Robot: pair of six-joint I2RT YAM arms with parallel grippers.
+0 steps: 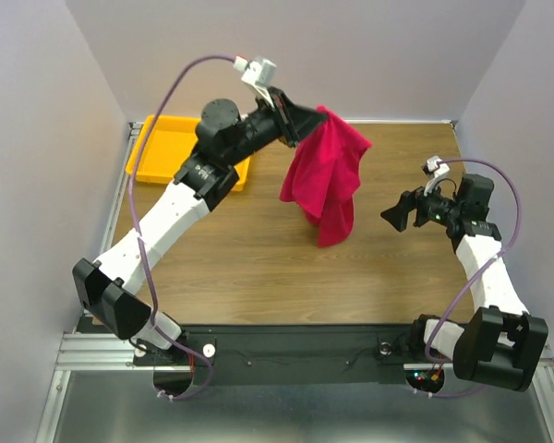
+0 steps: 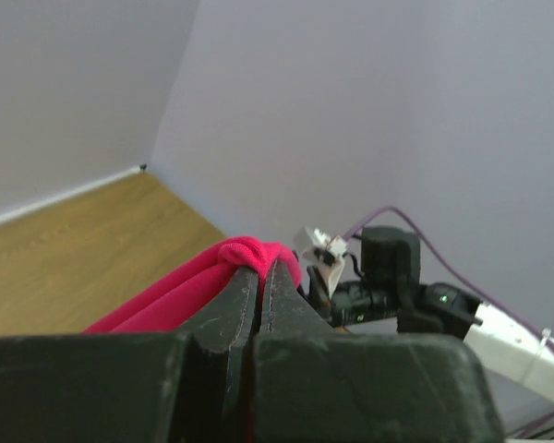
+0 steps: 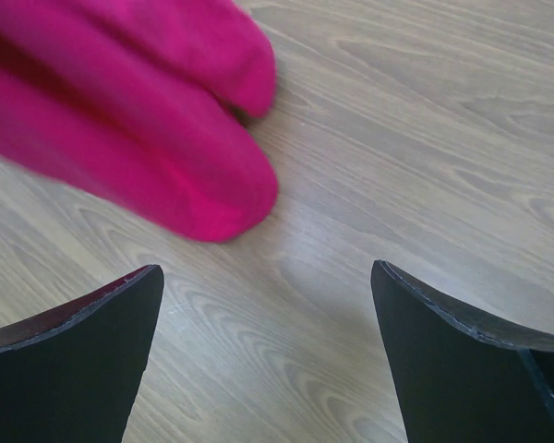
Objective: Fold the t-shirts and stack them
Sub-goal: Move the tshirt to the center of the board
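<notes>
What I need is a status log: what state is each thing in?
left gripper: fingers shut on the t-shirt.
t-shirt: lifted, hanging bunched from the left gripper.
right gripper: fingers open, holding nothing.
yellow tray: flat at the table's far-left corner, partly behind the left arm.
</notes>
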